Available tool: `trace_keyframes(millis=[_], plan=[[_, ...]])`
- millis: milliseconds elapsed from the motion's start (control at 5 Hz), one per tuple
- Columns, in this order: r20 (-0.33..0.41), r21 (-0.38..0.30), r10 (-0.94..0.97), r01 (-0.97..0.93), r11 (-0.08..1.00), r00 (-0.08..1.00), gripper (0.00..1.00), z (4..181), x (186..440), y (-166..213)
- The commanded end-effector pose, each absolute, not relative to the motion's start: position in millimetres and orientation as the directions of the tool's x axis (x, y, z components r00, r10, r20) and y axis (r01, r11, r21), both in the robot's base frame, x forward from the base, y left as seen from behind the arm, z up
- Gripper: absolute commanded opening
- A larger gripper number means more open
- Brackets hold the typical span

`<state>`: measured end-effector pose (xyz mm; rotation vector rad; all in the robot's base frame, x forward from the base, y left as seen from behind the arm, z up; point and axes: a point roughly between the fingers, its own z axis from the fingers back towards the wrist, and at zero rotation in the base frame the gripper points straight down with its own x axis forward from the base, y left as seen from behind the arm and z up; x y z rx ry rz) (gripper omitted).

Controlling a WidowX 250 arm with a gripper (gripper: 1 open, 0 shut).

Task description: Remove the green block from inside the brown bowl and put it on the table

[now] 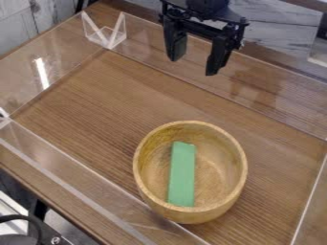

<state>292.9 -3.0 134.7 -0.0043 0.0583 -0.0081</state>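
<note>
Item one, the green block [185, 174]: you find it lying flat on the floor of the brown bowl [152, 153], long axis running almost top to bottom of the frame, in the lower right of centre. Untouched, as far as you can judge.

Item two, the bowl: it sits on the desk [90, 105], well apart from the arm.

Item three, the gripper [202, 43]: you see it at the top centre of the frame, pointing down, jaws spread wide and empty, hanging above the desk far up-frame of the bowl.

Status: nothing of the task looks done. Left for you: reach the bowl, pinch the block, lift it out, set it on bare desk.

Markings: no brand, label or writing readable anywhere.
</note>
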Motion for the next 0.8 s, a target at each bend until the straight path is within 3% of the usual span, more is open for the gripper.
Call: trace_keyframes(millis=[0, 200, 600], plan=[[-0.077, -0.008, 0.009, -0.010, 1.000, 0.997, 1.00, 126.1, 288.3, -24.9], [-0.066, -0.024, 0.063, -0.065, 0.998, 0.996, 1.00, 120.7, 265.4, -56.8], [0.003, -0.050, 0.053, -0.052, 0.997, 0.999, 1.00, 98.7, 225.3, -77.0]])
